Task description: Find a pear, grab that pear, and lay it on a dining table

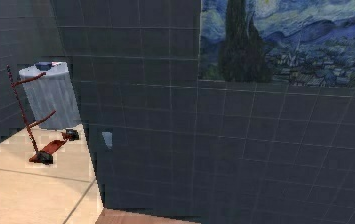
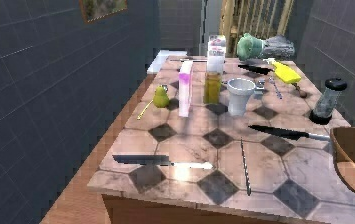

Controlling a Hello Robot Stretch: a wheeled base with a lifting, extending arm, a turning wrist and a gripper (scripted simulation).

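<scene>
A small yellow-green, pear-shaped thing [image 2: 162, 97] stands on the tiled tabletop [image 2: 200, 135], near its left edge in the arm side view. Right beside it rises a tall white and pink carton [image 2: 185, 87]. A thin yellow stick [image 2: 145, 108] lies just in front of it at the table's edge.
The table also carries a bottle [image 2: 215, 64], a white mug [image 2: 241, 95], a lettuce [image 2: 250, 45], a yellow sponge [image 2: 285, 72], a dark jar [image 2: 328, 100], three knives [image 2: 155, 160] [image 2: 288, 132] and a brown bowl [image 2: 353, 160]. Ahead stands a dark tiled wall [image 1: 155, 120] with a painting [image 1: 285, 40]; a red stand [image 1: 40, 120] shows through an opening at the left.
</scene>
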